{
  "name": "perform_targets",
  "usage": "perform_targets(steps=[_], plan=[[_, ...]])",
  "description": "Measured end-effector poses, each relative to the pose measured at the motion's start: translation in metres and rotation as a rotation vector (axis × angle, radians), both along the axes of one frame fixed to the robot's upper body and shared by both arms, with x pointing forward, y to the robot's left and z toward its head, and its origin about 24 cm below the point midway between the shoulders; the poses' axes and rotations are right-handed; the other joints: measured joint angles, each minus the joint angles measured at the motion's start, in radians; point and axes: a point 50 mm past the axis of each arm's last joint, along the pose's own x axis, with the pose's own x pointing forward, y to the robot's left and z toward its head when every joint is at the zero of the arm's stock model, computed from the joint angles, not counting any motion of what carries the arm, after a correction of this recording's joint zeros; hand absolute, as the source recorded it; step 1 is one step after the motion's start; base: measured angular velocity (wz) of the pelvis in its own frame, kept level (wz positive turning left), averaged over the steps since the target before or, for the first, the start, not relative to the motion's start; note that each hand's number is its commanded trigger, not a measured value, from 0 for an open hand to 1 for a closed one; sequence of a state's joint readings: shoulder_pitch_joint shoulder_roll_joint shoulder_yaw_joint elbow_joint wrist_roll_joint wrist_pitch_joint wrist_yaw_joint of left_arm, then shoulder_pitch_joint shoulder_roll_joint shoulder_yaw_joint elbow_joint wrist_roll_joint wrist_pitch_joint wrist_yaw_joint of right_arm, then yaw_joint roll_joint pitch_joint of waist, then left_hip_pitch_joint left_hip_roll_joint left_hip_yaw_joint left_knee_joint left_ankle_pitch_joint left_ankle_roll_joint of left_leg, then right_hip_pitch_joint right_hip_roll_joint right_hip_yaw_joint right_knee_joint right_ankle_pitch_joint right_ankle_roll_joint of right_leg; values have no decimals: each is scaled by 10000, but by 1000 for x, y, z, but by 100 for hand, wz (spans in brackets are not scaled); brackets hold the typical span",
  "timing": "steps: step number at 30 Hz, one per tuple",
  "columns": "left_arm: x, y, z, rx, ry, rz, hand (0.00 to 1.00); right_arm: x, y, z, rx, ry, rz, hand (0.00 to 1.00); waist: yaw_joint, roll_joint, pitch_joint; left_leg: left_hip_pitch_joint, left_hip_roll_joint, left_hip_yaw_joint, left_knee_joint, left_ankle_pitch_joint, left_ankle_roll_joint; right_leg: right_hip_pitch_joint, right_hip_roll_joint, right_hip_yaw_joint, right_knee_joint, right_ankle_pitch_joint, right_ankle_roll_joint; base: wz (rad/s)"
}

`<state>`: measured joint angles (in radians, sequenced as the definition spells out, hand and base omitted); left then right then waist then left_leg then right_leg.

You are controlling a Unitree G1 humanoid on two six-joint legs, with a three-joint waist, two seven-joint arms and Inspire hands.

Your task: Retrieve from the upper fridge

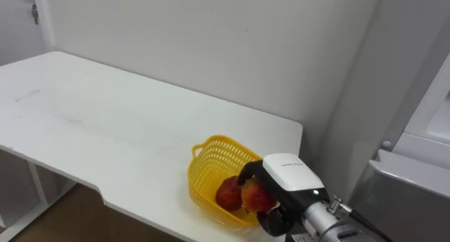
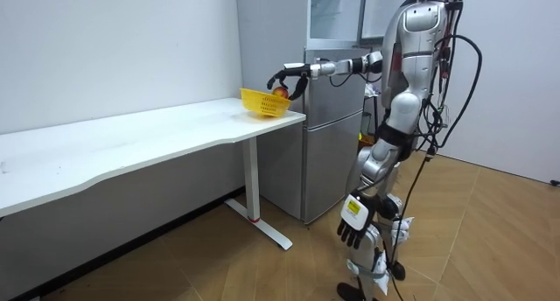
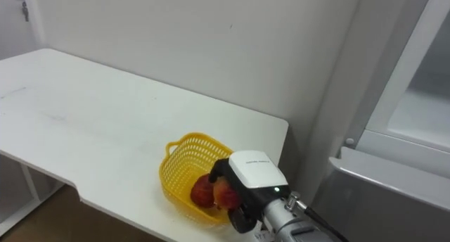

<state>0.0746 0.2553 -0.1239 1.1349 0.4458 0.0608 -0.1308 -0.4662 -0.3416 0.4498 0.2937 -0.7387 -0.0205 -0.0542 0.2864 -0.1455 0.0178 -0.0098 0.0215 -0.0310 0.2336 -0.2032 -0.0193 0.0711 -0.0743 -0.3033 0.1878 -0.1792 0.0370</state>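
A yellow mesh basket (image 1: 211, 147) stands near the right end of the white table (image 1: 105, 122), close to its front edge. A dark red fruit (image 1: 228, 193) lies inside it. My right hand (image 1: 292, 175) reaches in from the lower right and hovers over the basket's right side, its dark fingers curled round a red and yellow apple (image 1: 254, 195). The room view has this hand (image 2: 289, 76) stretched out level over the basket (image 2: 262, 101). My left hand (image 2: 353, 224) hangs low at my side with relaxed fingers and holds nothing.
I stand beside the grey fridge (image 2: 337, 135), which adjoins the table's right end. Its upper compartment (image 3: 415, 94) stands open, white inside. A bare wall (image 1: 232, 52) runs behind the table. The table stretches wide to the left.
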Motion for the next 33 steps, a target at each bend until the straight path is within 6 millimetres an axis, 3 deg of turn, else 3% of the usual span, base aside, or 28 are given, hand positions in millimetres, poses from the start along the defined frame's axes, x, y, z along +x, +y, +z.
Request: perform_targets(steps=[8,13,33], plan=[[1,0,0,-99,52,-13,0,5,3,11,102,-465,62,0,202,-168,53,4,0,-9,13,2,-1,17,-3,-4,-3,0,0,0],[1,0,0,-100,54,-6,0,4,4,12,183,-659,133,0,206,-115,105,-21,-1,-14,21,1,-3,2,-3,-8,-6,0,0,0],[12,-1,2,-113,-187,-66,0,6,5,17,306,-915,116,0,199,-136,83,-145,-2,-16,31,2,-4,-134,-4,-11,-22,1,-1,0]])
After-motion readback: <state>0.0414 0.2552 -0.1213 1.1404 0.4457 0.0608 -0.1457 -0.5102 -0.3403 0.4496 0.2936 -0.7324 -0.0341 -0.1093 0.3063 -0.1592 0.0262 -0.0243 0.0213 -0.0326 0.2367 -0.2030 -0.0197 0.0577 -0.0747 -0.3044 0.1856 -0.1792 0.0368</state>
